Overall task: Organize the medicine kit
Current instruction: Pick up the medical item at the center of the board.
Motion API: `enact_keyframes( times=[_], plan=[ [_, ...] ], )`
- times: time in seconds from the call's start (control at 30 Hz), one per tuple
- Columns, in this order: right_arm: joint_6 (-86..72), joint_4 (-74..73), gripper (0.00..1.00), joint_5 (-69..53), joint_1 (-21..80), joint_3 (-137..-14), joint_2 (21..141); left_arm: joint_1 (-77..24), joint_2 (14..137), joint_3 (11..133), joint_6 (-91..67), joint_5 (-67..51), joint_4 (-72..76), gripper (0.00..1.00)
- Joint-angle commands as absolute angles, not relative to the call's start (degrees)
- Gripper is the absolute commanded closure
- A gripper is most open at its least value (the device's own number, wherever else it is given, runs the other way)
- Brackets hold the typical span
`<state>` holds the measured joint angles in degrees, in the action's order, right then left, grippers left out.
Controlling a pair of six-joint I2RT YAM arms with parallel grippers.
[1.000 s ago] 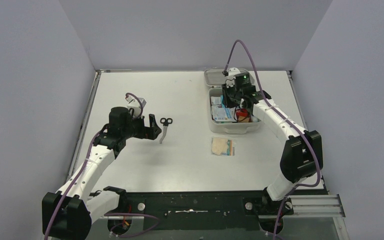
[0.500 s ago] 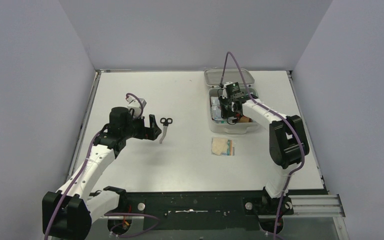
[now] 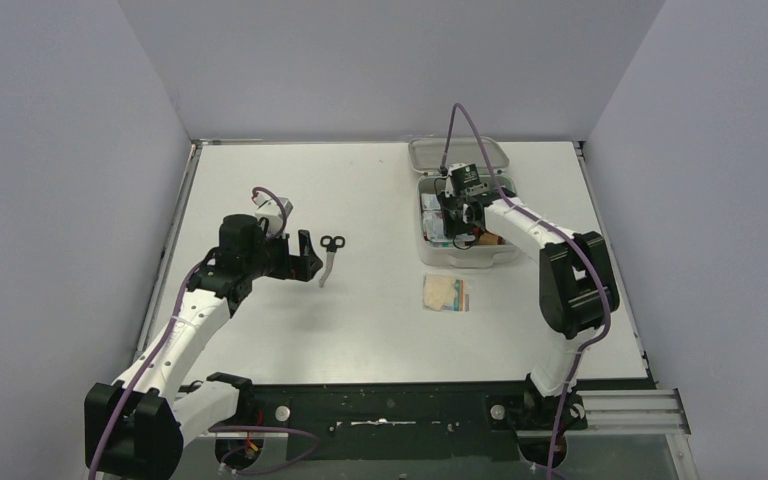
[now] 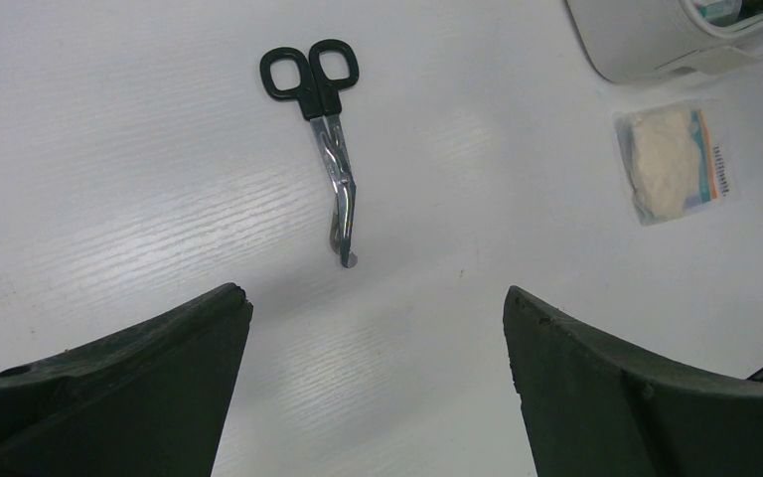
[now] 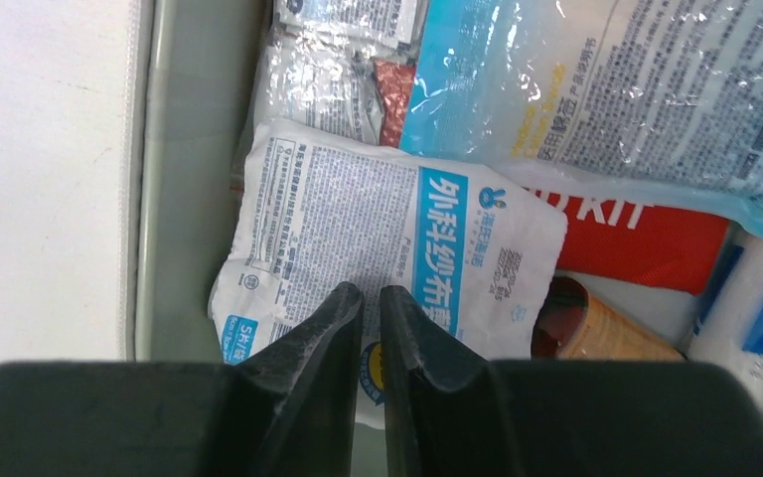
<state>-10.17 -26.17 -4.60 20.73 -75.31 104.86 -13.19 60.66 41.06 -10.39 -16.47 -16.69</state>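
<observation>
Medicine kit (image 3: 468,260) open-lidded at the far right of the bench (image 3: 380,330), right jaws inside it almost closed over a white gauze packet (image 5: 358,238), gripping nothing visible, left jaws spread wide and empty beside the scissors (image 4: 325,149), wrapped pad (image 4: 676,164) just near of the kit.

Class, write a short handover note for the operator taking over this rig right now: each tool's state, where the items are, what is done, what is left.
Left tool: open and empty, hovering over the table just short of the scissors.
Right tool: shut, down inside the medicine kit, tips over a white gauze packet. A grip on it cannot be confirmed.
Done: the lid is open and several packets lie inside.
Left: the scissors and a gauze pack lie on the table outside the kit. They likely go in next, then the lid shuts.
</observation>
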Motion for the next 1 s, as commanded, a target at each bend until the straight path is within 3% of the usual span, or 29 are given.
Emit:
enact_keyframes(
  times=[0.0, 0.33, 0.97],
  plan=[
    [-10.4, -30.6, 0.84, -2.6, 21.1, -78.0, 98.5, -13.4, 60.4, 43.2, -10.2, -16.5, -16.3, 0.03],
    [-9.9, -32.4, 0.83, -8.1, 21.2, -76.2, 97.6, -13.4, 59.7, 43.0, -10.2, -16.4, -16.2, 0.03],
    [-7.6, -34.1, 0.83, -9.4, 21.5, -81.7, 107.4, -13.3, 59.4, 43.2, -9.4, -15.0, -17.1, 0.03]
  ],
)
